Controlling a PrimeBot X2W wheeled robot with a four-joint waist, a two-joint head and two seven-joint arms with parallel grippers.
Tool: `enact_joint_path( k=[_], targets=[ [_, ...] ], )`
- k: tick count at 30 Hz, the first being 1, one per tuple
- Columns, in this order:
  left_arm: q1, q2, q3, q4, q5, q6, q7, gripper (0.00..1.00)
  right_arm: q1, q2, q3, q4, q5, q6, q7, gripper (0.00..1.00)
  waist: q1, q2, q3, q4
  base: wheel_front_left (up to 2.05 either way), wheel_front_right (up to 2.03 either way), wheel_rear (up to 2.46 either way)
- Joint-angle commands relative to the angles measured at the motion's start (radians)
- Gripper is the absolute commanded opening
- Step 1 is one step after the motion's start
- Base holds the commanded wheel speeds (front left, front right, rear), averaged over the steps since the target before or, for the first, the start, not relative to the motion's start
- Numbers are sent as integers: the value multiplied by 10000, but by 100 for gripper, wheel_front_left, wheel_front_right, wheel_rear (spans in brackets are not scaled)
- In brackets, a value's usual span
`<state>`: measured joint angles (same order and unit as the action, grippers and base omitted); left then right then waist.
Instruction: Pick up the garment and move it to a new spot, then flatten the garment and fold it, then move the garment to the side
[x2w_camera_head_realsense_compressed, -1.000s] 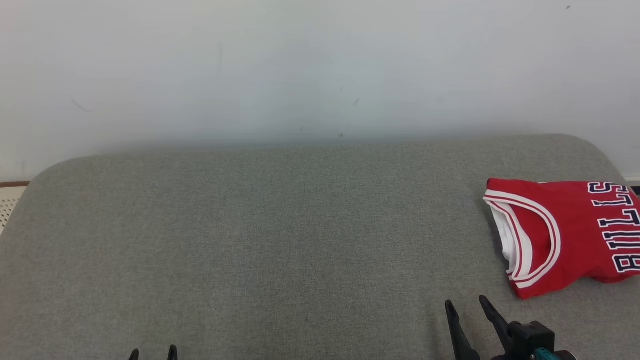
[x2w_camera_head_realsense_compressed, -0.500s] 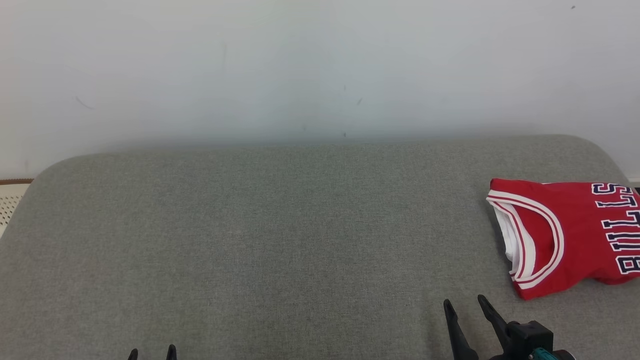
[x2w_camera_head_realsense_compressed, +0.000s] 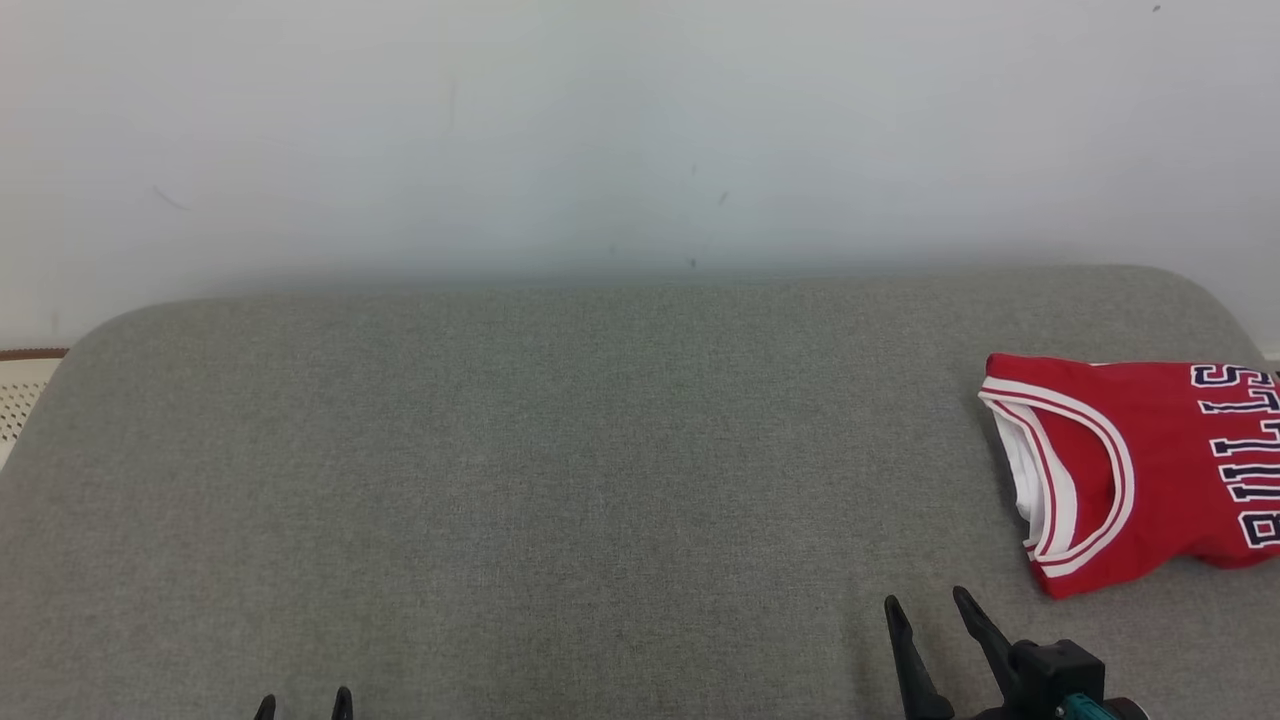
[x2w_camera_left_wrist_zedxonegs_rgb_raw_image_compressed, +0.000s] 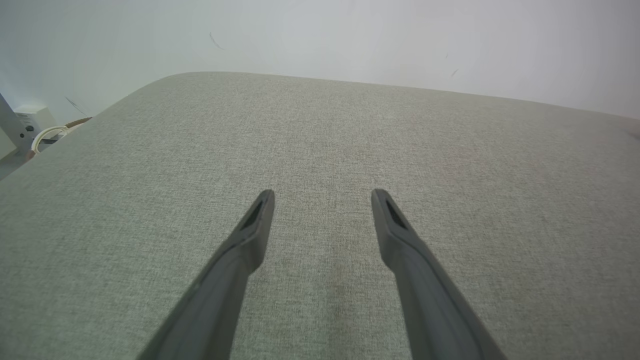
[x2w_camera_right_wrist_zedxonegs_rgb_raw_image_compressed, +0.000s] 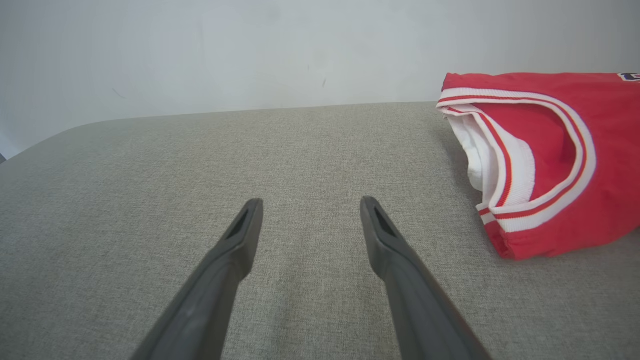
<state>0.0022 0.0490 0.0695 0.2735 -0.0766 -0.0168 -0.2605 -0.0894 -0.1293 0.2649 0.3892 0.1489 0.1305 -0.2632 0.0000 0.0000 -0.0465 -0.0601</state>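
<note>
A folded red basketball jersey (x2w_camera_head_realsense_compressed: 1150, 470) lies flat at the right end of a grey fabric-covered cushion (x2w_camera_head_realsense_compressed: 560, 480), partly cut off by the right edge of the head view. It has white-and-red striped trim around an opening that faces left, with white lining showing inside, and dark lettering across its chest. The right gripper (x2w_camera_head_realsense_compressed: 925, 598) hovers low over the cushion with its two dark fingers spread wide and nothing between them, near the jersey's lower left corner but not touching it. The left gripper (x2w_camera_left_wrist_zedxonegs_rgb_raw_image_compressed: 323, 192) sits well apart over bare grey fabric, its jaws equally wide and empty. A pale wall (x2w_camera_head_realsense_compressed: 600, 130) rises behind the cushion.
</note>
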Motion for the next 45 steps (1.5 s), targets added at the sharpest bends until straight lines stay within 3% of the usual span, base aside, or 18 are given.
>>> enact_joint_path(
  k=[1, 35, 36, 40, 45],
  targets=[
    [-107, 24, 56, -154, 52, -55, -32, 100, -157, 19, -22, -146, -72, 0, -5, 100, 0, 0, 18, 2, 0, 0, 0],
    [-101, 26, 125, -124, 27, -245, -45, 100, -50, 156, -54, -139, -148, 0, -6, 100, 0, 0, -4, 78, 0, 0, 0],
    [-28, 6, 111, -56, 10, -263, 0, 0, -16, 117, -46, -86, -69, 0, 0, 0, 0, 0, -5, 79, 0, 0, 0],
    [-2, -34, 132, 269, -45, -265, 73, 0, 171, 116, -39, 147, 3, 0, 6, 0, 0, 0, -2, 83, 0, 0, 0],
    [-159, -30, 324, 323, -1067, -327, 478, 0, 216, 120, -205, -54, 1079, 0, 191, 0, 0, 0, 16, 105, 0, 0, 0]
  ],
)
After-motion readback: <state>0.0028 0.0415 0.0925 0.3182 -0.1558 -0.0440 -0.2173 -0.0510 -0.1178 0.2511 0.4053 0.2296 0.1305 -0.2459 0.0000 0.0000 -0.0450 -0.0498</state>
